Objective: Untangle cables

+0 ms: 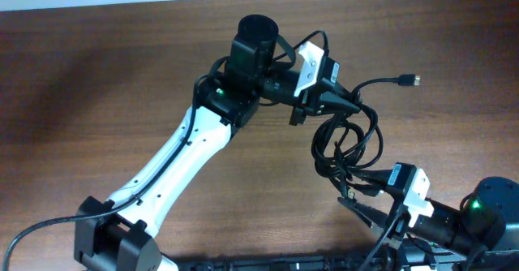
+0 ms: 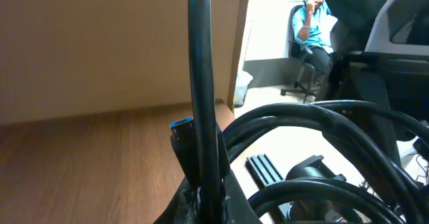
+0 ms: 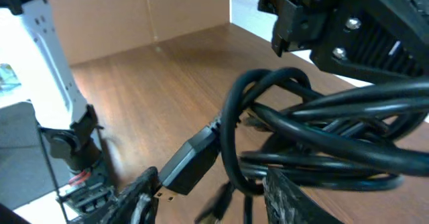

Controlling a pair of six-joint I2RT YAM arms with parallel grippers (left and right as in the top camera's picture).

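The cables (image 1: pixel 347 147) are thin black cords looped in a tangle right of the table's middle. One free plug end (image 1: pixel 410 80) lies out to the right. My left gripper (image 1: pixel 353 105) is at the top of the tangle, shut on a cable strand (image 2: pixel 201 110) that runs straight up from its jaws (image 2: pixel 208 207). A blue-tipped plug (image 2: pixel 181 125) shows beside that strand. My right gripper (image 1: pixel 345 191) is at the tangle's lower edge. Its fingers (image 3: pixel 137 197) stand apart, with a black plug (image 3: pixel 194 160) and a cable loop (image 3: pixel 231 143) between them.
The left arm (image 1: pixel 178 157) crosses the wooden table (image 1: pixel 97 76) from its base (image 1: pixel 113 238) at the bottom left. The right arm's body (image 1: pixel 478 214) is at the bottom right. Beyond the table's edge, a seated person (image 2: pixel 312 29) shows in the left wrist view.
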